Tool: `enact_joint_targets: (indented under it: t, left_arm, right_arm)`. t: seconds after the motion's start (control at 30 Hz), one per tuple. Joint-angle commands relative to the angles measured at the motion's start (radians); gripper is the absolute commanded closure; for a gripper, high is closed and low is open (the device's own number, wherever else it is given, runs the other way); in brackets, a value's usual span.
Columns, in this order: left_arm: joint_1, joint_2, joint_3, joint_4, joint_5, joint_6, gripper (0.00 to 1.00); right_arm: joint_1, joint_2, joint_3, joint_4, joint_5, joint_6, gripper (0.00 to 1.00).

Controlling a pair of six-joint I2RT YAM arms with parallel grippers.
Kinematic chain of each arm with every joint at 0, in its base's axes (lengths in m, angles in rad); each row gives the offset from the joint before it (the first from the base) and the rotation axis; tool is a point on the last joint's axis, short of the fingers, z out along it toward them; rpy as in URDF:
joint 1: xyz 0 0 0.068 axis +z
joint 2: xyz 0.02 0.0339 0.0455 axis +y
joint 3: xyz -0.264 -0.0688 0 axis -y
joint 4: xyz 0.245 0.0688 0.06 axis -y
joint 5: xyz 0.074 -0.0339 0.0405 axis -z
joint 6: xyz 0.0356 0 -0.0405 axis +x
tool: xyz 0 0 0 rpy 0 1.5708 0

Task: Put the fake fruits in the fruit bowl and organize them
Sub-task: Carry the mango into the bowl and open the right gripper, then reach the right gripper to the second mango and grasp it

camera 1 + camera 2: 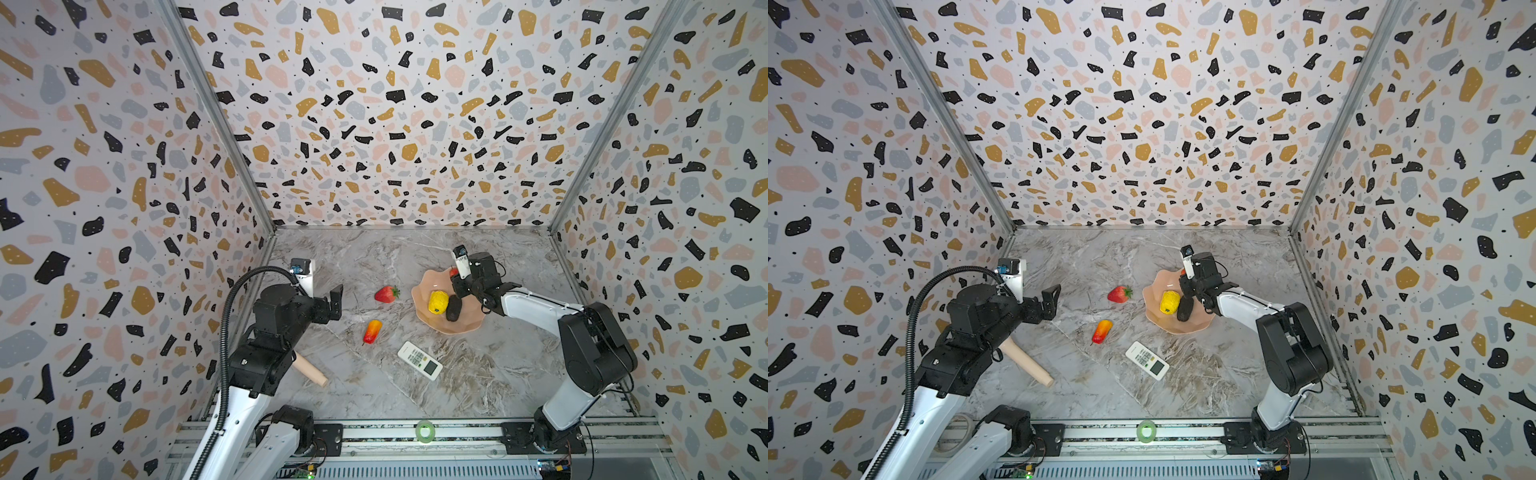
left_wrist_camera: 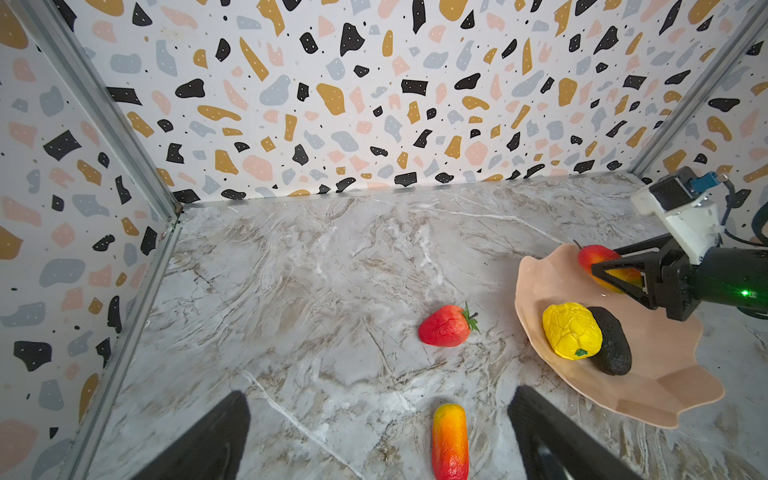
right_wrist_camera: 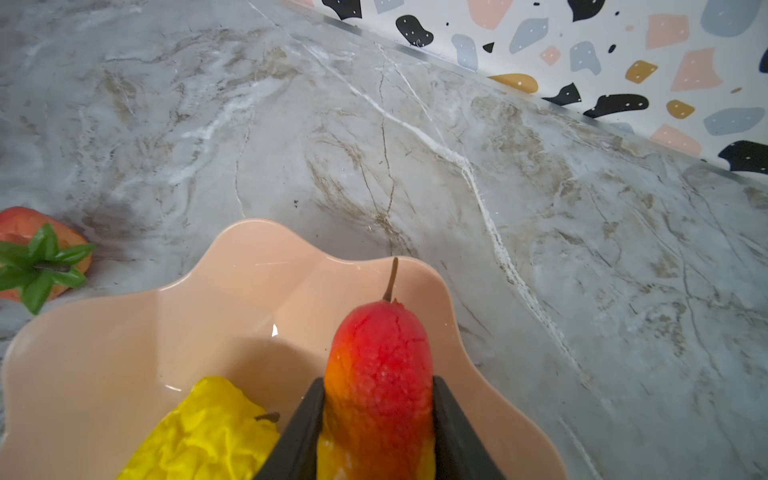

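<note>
One mango (image 3: 380, 340), clamped in the right pincer (image 3: 378, 384), hovers over the fruit bowl (image 3: 104, 353).

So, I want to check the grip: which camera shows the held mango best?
The right wrist view: the mango fills the foreground, clamped in the right end effector over the bowl. The left wrist view shows it partly behind the end effector; both top views show only a red sliver.
</note>
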Motion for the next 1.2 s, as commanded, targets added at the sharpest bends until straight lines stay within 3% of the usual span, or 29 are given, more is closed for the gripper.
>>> enact_joint_targets:
  t: [0.0, 0.27, 0.4, 0.63, 0.8, 0.9, 1.17]
  left_arm:
    - [-0.005, 0.001, 0.018, 0.019, -0.002, 0.000, 0.00]
    - [-0.005, -0.007, 0.020, 0.015, 0.000, -0.002, 0.00]
    - [-0.005, 0.002, 0.020, 0.023, 0.003, -0.001, 0.01]
    - [-0.005, 0.016, 0.026, 0.027, 0.007, -0.001, 0.00]
    - [-0.004, 0.012, 0.030, 0.021, 0.001, -0.003, 0.01]
    - [-0.005, 0.000, 0.031, 0.012, -0.005, -0.006, 0.00]
    - [-0.005, -0.037, 0.040, -0.039, -0.028, -0.006, 0.00]
  right_arm:
    - [-0.001, 0.029, 0.018, 0.044, -0.057, -0.038, 0.89]
    - [-0.027, 0.023, -0.047, 0.175, -0.153, -0.110, 0.78]
    - [-0.030, 0.015, -0.040, 0.161, -0.153, -0.123, 0.49]
    - [-0.031, -0.072, -0.021, 0.136, -0.143, -0.133, 0.32]
    - [-0.006, -0.141, 0.057, 0.062, -0.252, -0.127, 0.08]
    - [0.058, -0.121, 0.135, -0.010, -0.292, -0.128, 0.00]
    - [0.271, 0.053, 0.376, -0.280, -0.382, -0.354, 0.01]
